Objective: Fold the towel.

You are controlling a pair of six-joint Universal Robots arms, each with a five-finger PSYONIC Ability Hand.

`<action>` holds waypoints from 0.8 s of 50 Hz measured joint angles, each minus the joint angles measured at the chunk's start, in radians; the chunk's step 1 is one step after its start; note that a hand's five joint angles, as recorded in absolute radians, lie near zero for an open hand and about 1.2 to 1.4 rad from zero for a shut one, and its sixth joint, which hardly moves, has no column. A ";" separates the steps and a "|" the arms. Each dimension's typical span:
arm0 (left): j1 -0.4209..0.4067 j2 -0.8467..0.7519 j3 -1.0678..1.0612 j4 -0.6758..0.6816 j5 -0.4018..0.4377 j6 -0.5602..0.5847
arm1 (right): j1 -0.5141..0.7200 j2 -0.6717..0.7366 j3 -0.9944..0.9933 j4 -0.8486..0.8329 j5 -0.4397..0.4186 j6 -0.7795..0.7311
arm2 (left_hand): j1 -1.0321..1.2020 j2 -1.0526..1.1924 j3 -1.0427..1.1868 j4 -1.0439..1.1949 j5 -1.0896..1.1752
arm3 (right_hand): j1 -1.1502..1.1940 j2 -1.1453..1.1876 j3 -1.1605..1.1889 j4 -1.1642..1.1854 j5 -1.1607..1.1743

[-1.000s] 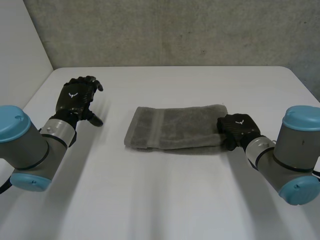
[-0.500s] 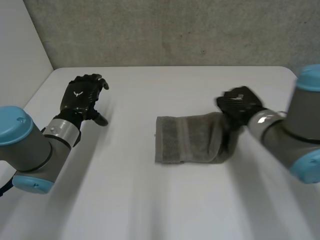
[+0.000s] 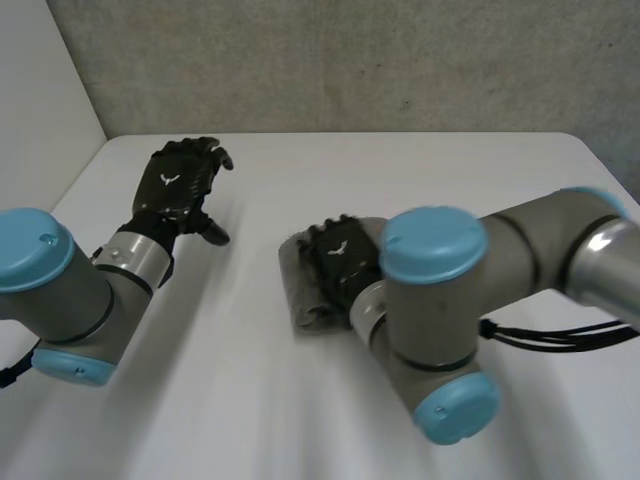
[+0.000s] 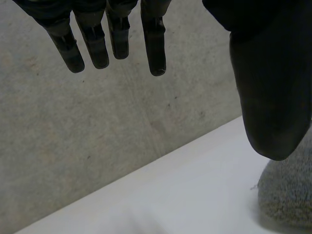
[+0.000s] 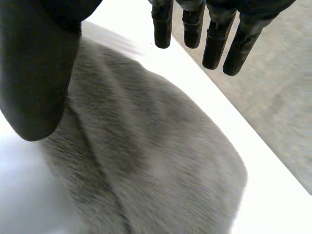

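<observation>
towel (image 3: 298, 296) on table (image 3: 230, 400), right hand (image 3: 340, 262) over it

**Table** (image 3: 250, 400): white, smooth, matt top. It runs from the lower edge of the frame to a far edge across the upper third, with a rounded far corner at the upper right.

**Lying on it:** one grey towel (image 3: 298, 285) of terry pile, gathered into a compact, layered bundle. It sits just left of frame centre, well apart from every visible table edge.
</observation>
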 measured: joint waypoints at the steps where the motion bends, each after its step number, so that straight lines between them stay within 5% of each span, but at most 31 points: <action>1: -0.007 -0.002 0.007 0.000 0.000 -0.001 | -0.018 -0.025 0.021 -0.002 -0.001 0.008 | 0.000 0.000 0.000 0.000 0.000 | 0.000 0.000 0.000 0.000 0.000; 15: -0.167 -0.075 0.111 -0.054 -0.005 -0.101 | -0.277 -0.214 0.247 -0.027 -0.139 0.250 | 0.000 0.000 0.000 0.000 0.000 | 0.000 0.000 0.000 0.000 0.000; 25: -0.240 -0.196 0.121 -0.124 -0.010 -0.142 | -0.343 -0.145 0.260 -0.052 -0.263 0.368 | 0.000 0.000 0.000 0.000 0.000 | 0.000 0.000 0.000 0.000 0.000; 40: -0.241 -0.258 0.154 -0.187 -0.016 -0.113 | -0.341 -0.058 0.236 -0.103 -0.272 0.365 | 0.000 0.000 0.000 0.000 0.000 | -0.001 0.000 0.000 0.000 0.000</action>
